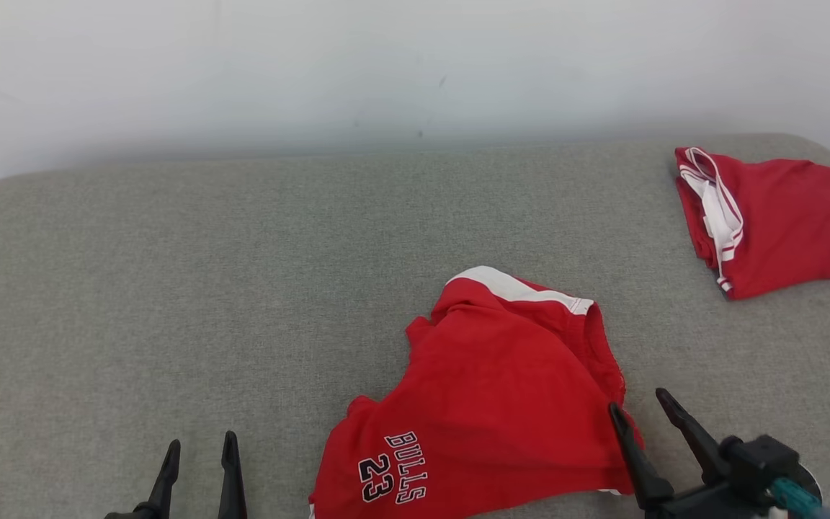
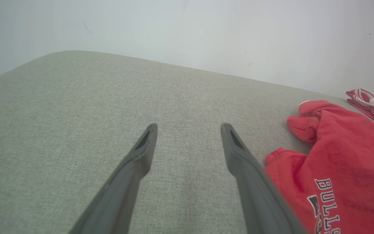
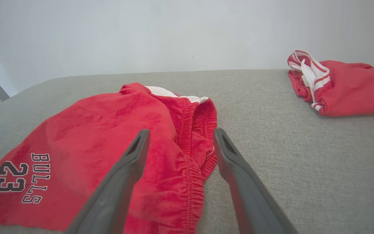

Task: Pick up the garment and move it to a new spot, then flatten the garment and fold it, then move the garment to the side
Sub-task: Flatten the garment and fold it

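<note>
Item 1. Left gripper (image 1: 202, 440) (image 2: 189, 126): near the front edge of the surface (image 1: 170, 288), left of centre. Jaws spread wide, grasping nothing, with bare grey fabric between them.

Item 2. Garment (image 1: 501, 389) (image 2: 346, 169) (image 3: 109, 130): red shorts, white-trimmed, printed "BULLS 23" in dark letters. They lie loosely rumpled at the front edge, right of centre, with the print towards the front and the gathered elastic waistband along the right side.

Item 3. Right gripper (image 1: 637, 400) (image 3: 181, 130): at the garment's right edge, by the waistband. Jaws parted and clamped on nothing. In the right wrist view one finger crosses the red cloth and the other the grey fabric beside it.

Item 4. Second red garment (image 1: 782, 216) (image 3: 352, 87) (image 2: 372, 105): folded, with white striped trim, at the far right corner, well apart from the shorts.

Item 5. Pale wall (image 1: 386, 65): behind the far edge.
</note>
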Tool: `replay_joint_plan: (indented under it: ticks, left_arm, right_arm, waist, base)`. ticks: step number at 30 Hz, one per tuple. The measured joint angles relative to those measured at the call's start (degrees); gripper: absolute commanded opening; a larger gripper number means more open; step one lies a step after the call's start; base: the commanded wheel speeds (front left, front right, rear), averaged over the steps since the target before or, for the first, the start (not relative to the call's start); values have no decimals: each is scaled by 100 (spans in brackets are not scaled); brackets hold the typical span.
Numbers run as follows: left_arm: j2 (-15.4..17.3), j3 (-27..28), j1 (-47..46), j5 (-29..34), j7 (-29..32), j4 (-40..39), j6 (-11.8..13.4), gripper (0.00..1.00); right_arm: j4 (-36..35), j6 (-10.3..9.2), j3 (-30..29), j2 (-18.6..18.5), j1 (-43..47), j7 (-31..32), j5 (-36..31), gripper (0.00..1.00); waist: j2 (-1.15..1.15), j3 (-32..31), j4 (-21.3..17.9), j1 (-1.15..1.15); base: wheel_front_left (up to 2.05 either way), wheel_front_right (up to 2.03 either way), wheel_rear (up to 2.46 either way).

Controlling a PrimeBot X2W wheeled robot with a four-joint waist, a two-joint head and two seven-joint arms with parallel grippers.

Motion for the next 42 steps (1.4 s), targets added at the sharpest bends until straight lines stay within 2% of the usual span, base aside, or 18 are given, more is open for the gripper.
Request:
replay_joint_plan:
  ticks: [9,10,11,18,23,29,35,42]
  left_arm:
    - [-1,-63,1,-32,0,-44,12,100]
    - [0,-63,1,-34,0,-51,13,100]
    - [0,-62,1,-41,0,-59,14,100]
    - [0,-77,-10,-47,0,-68,40,100]
    - [0,-91,-32,-48,0,-85,56,100]
    - [-1,-138,-107,-79,0,-89,56,100]
    - [0,-299,-312,-120,0,-55,55,100]
    - [-1,-443,-426,-148,0,13,57,100]
  right_arm:
    - [717,0,589,-227,-567,598,243,100]
    - [792,0,642,-235,-620,649,253,46]
    - [846,0,704,-235,-686,664,253,0]
    - [1095,0,868,-258,-1202,690,210,0]
    - [1147,0,808,-290,-1612,455,193,0]
    - [1450,0,710,-198,-2288,491,162,0]
    - [2323,0,793,74,-3137,548,-7,0]
    - [3607,0,876,314,-3935,332,-141,0]
  waist:
    - [0,12,206,0]
    - [0,27,221,0]
    - [0,43,235,0]
    - [0,140,299,0]
    - [0,200,346,0]
    - [0,341,417,0]
    - [1,527,546,0]
    - [1,639,746,0]
  base:
    - [0,0,0]
    - [0,0,0]
    - [0,0,0]
    - [0,0,0]
    - [0,0,0]
    - [0,0,0]
    - [0,0,0]
    - [0,0,0]
